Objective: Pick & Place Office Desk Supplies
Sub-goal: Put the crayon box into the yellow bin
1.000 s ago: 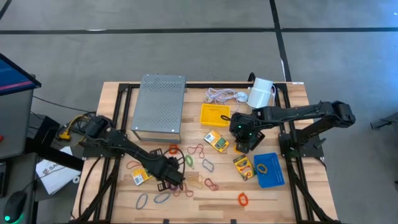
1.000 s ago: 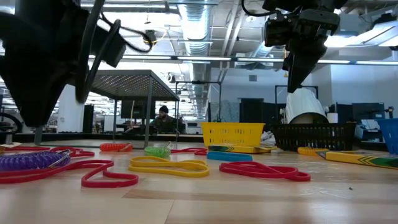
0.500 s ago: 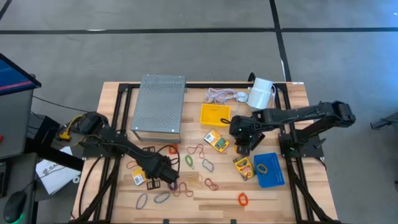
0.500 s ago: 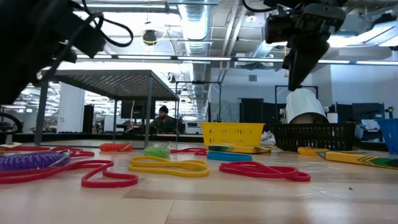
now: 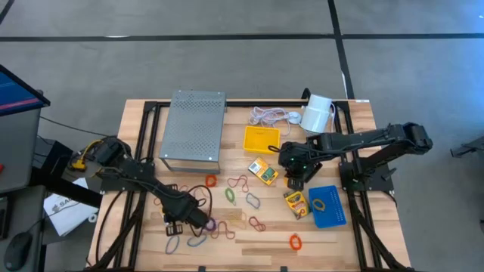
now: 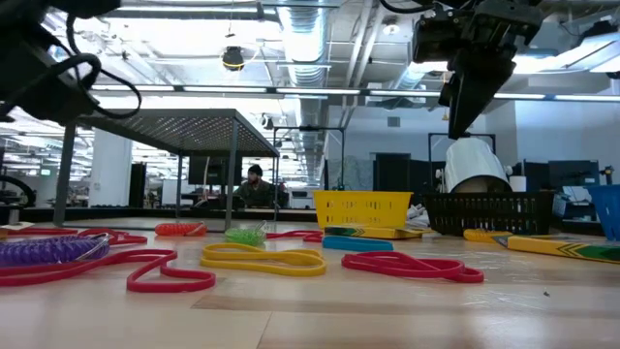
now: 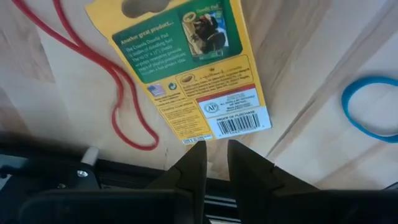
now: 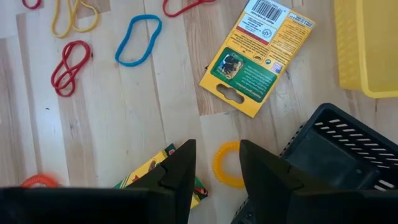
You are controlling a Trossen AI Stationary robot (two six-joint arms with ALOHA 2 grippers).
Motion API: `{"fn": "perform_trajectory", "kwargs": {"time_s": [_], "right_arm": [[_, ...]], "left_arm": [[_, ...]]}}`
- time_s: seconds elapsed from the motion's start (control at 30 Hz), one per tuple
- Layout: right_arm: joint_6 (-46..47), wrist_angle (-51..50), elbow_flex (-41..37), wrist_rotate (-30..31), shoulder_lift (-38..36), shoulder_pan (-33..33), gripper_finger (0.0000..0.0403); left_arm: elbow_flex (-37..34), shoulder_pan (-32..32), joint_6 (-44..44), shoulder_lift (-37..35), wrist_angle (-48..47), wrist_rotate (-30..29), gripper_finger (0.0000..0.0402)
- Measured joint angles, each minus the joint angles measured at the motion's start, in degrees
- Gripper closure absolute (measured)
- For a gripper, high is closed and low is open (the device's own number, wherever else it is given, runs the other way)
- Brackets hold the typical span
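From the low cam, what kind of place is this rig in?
Likely an industrial lab or open workshop: exposed ceiling ducts and strip lights overhead, a person seated at a far bench, and bare grey concrete floor around the wooden table.

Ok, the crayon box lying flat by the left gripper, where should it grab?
Come from straight above and pinch the crayon box across its long edges. It lies flat, back face up, so only the thin edges give opposing sides. On the left gripper the jaws look narrower than the box; probably open them first.
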Motion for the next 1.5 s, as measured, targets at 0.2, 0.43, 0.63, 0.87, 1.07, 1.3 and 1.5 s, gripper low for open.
{"fn": "perform_trajectory", "kwargs": {"time_s": [0.2, 0.43, 0.63, 0.87, 1.07, 1.3, 1.5], "right_arm": [[0.03, 0.33, 0.0, 0.0, 0.0, 0.0, 0.0281], [0.18, 0.24, 0.0, -0.02, 0.0, 0.02, 0.0281], [0.13, 0.23, 0.0, 0.0, 0.0, 0.0, 0.0281], [0.16, 0.22, 0.0, -0.15, 0.0, 0.0, 0.0281], [0.55, 0.07, 0.0, -0.22, 0.0, 0.14, 0.0281], [0.62, 0.0, 0.0, -0.32, 0.0, 0.81, 0.0281], [1.42, -0.03, 0.0, -0.35, 0.0, 0.81, 0.028]], "left_arm": [[-0.74, -0.73, 0.26, 0.0, 0.12, 0.64, 0.0344], [-5.08, -2.16, 0.39, 0.0, 0.5, 5.62, 0.0344], [-5.55, -3.1, 1.5, 0.02, 3.75, 6.39, 0.0344], [-5.53, -3.08, 4.57, 3.75, 7.43, 6.77, 0.0344], [-5.13, -2.97, 6.21, 6.46, 7.76, 8.35, 0.0344], [-2.07, -2.32, 7.13, 6.54, 11.26, 7.78, 0.0344], [-1.01, -1.38, 7.11, 6.47, 15.22, 7.89, 0.0344]]}}
